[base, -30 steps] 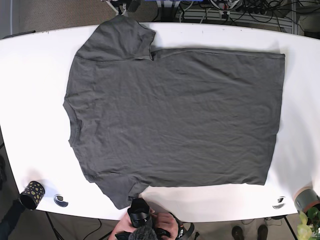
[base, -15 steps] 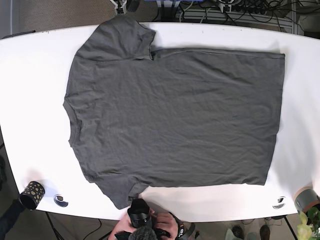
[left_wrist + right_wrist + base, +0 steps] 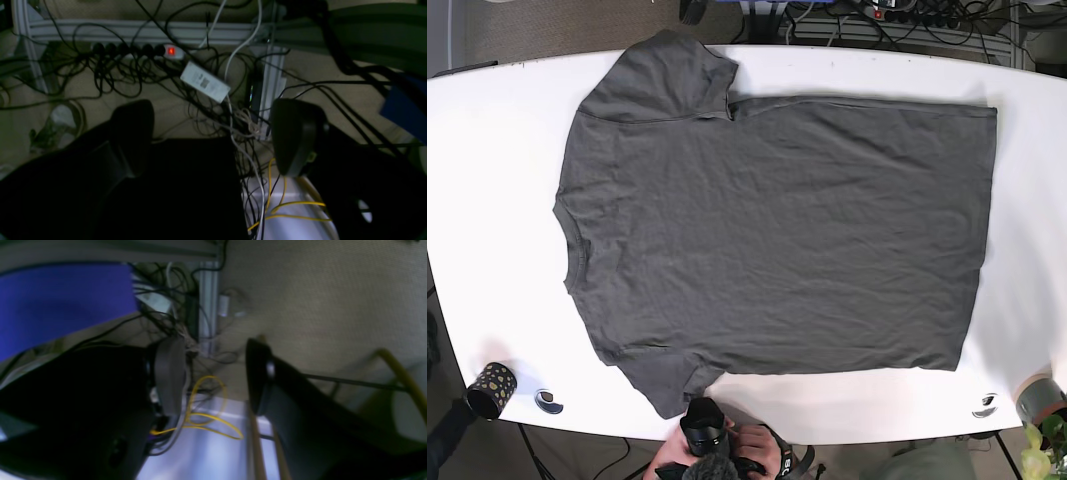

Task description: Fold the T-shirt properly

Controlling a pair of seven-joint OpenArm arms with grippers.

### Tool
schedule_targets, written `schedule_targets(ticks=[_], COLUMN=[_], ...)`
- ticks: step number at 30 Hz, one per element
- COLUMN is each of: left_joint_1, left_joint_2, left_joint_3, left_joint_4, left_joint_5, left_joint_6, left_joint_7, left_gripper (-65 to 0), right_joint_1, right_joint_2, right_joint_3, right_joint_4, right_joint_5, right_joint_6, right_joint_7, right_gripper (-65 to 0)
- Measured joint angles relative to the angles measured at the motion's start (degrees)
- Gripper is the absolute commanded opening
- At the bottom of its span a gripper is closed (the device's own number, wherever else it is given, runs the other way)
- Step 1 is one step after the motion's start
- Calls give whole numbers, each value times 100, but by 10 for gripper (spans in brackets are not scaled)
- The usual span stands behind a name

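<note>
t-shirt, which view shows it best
The base view: the T-shirt lies spread flat and whole on the white table. Neither wrist view shows it at all, only floor, cables and open gripper fingers.

Plain dark grey T-shirt (image 3: 772, 225) on a white counter (image 3: 487, 170). Black cup (image 3: 491, 389) has gold spots. Power strip (image 3: 140, 50) shows 1 red light; yellow cables (image 3: 203, 413).

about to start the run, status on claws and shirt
Left claw open, right claw open, both off the table over floor cables. T-shirt flat, unfolded, untouched. Nothing on the shirt.
</note>
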Motion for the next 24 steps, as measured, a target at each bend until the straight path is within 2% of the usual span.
schedule_targets(ticks=[3, 9, 13, 19, 24], left_joint_1=[365, 1102, 1659, 2424, 2916], left_joint_2=[-103, -162, -129, -131, -157], left_joint_3=[-4, -31, -11, -374, -461], left_joint_4=[516, 1639, 2463, 3635, 4509], left_joint_5=[0, 4, 7, 4, -4], left_joint_6=[-17, 46, 2, -7, 44], left_joint_7=[-13, -13, -24, 46, 0], left_gripper=[-144, -144, -144, -144, -144], right_joint_1=[-323, -992, -1423, -1915, -2317], right_joint_2=[48, 190, 210, 212, 223], right_joint_3=[2, 28, 282, 636, 802], right_joint_4=[400, 1346, 2061, 3228, 4221], right_joint_5=[0, 7, 24, 9, 22], right_joint_6=[-48, -24, -35, 17, 35], right_joint_7=[-11, -20, 0, -651, -647], right_gripper=[-374, -374, -374, -374, -374])
